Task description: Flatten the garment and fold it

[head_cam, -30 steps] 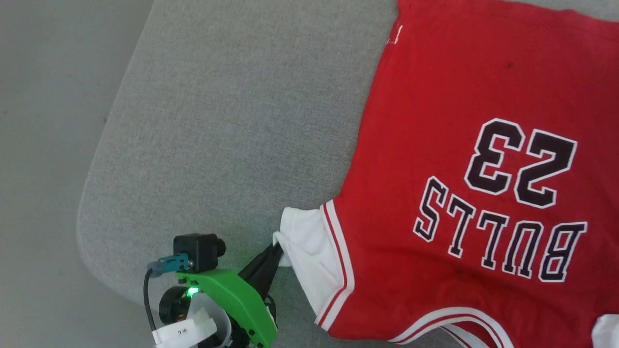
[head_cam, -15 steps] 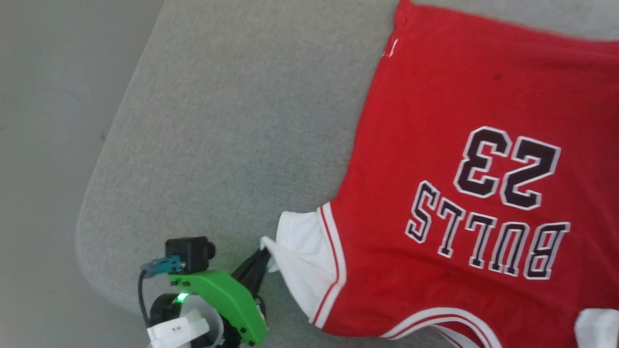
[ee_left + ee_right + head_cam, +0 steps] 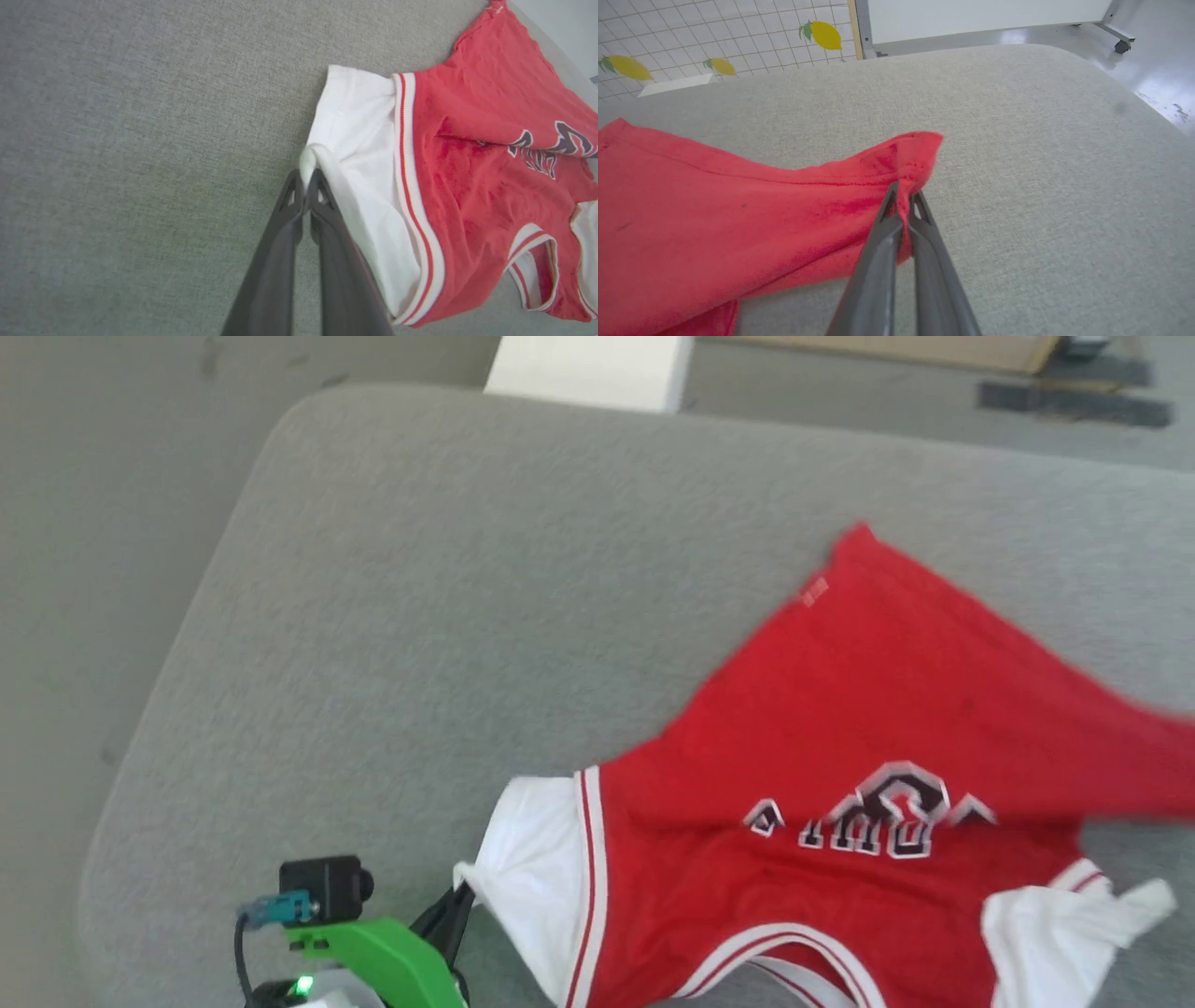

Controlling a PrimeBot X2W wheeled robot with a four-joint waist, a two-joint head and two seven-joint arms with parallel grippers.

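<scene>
Left pincer, right pincer — both pinching garment.

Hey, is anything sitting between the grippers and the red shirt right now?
Nothing visible. The left gripper is shut on the white sleeve of the garment, and the right gripper is shut on a red corner.

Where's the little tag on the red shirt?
In the head view, the tag sits near the far corner of the garment, right of middle.
</scene>
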